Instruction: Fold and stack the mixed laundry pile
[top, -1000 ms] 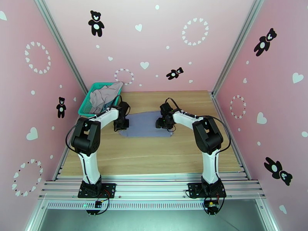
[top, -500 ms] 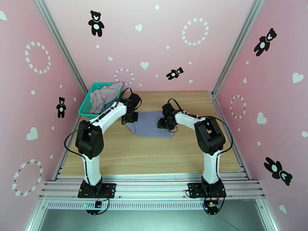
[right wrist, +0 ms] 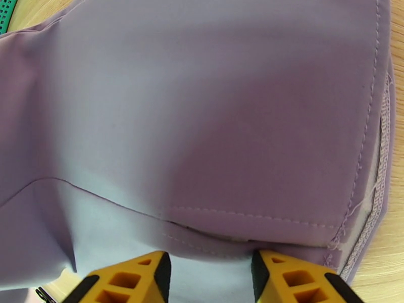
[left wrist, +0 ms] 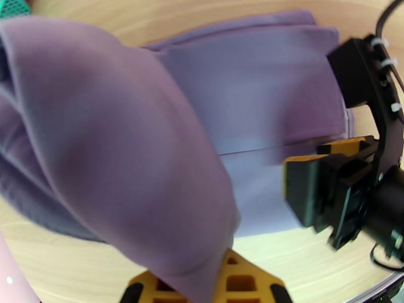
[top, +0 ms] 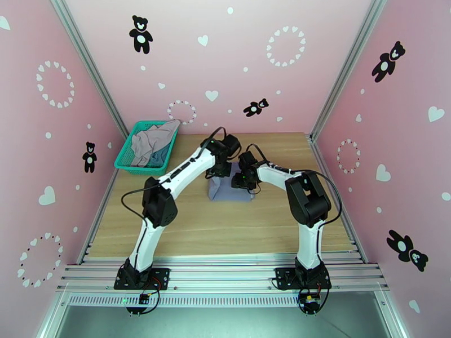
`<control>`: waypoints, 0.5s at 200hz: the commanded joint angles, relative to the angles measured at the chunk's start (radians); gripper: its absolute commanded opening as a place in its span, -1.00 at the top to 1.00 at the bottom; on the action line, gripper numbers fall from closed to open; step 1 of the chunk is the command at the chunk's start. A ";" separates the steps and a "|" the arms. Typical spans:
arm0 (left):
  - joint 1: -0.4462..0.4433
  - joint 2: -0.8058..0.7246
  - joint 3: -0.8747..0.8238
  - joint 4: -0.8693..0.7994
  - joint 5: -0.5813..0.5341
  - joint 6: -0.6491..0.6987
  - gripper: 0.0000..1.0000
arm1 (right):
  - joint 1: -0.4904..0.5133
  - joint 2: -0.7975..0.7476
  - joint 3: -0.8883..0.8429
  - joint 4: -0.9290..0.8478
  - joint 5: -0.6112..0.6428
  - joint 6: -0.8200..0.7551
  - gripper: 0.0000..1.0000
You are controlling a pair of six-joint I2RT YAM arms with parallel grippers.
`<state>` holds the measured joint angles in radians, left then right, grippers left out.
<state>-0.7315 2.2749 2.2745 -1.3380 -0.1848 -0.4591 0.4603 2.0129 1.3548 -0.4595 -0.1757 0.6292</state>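
Lavender garment (top: 231, 191) pinched in the left tool (top: 220, 172), arm stretched across (right tool (right wrist: 209, 261) half-open beside).

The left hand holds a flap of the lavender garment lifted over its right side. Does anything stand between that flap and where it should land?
Yes. The right hand sits at the right edge of the grey-lavender garment, fingers apart over the hem, directly beside the left hand and its flap.

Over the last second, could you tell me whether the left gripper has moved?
Yes. The left gripper has swung right, away from the green basket toward the right gripper, folding the lavender garment over.
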 commanded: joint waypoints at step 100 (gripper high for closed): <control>-0.011 0.070 0.089 -0.032 0.020 -0.062 1.00 | -0.006 -0.187 -0.019 -0.184 0.175 -0.079 -0.26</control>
<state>-0.7395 2.3425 2.3516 -1.3552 -0.1837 -0.5179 0.4580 1.9446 1.3399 -0.5457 -0.0933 0.5941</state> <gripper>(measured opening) 0.088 0.598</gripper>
